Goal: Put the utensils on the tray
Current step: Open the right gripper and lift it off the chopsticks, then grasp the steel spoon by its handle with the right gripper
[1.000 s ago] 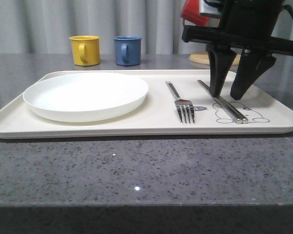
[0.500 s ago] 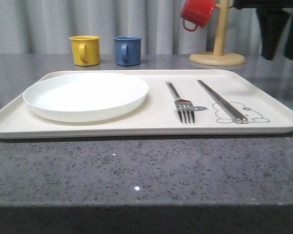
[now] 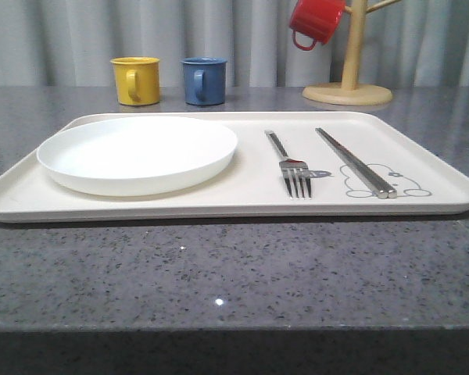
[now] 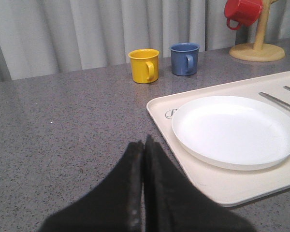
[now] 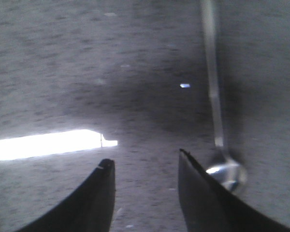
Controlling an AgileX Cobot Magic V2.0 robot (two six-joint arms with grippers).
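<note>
1. The large cream rectangular plastic tray [image 3: 242,205] with rounded corners and a low raised rim lies on the speckled grey stone table [image 3: 219,273]; a grey rabbit drawing [image 3: 391,181] is printed near its right front corner.
2. The shiny silver four-tined fork [image 3: 289,166] lies flat on the tray, tines toward the camera in the front view, right of the round white plate [image 3: 138,153].
3. The pair of long flat silver chopsticks [image 3: 355,162] lies flat on the tray just right of the fork, the near ends over the rabbit drawing. The two sticks lie side by side, touching.
4. The plate sits on the left half of the tray, apart from the fork.
5. The long-handled silver spoon [image 5: 217,121] with an oval bowl lies on the grey table, off the tray. Its bowl is just beside one finger of the right gripper [image 5: 146,166]; contact cannot be determined because the right wrist view is blurred.
6. Right gripper: jaws apart, nothing between them, above bare table.
7. Left gripper [image 4: 144,145]: jaws pressed together, holding nothing, over the table just beside the tray's left edge.
8. Behind the tray: yellow mug [image 3: 136,80] and blue mug [image 3: 204,80] standing upright side by side, apart. A red mug [image 3: 315,22] hangs on a wooden mug tree [image 3: 348,78] at the back right.
</note>
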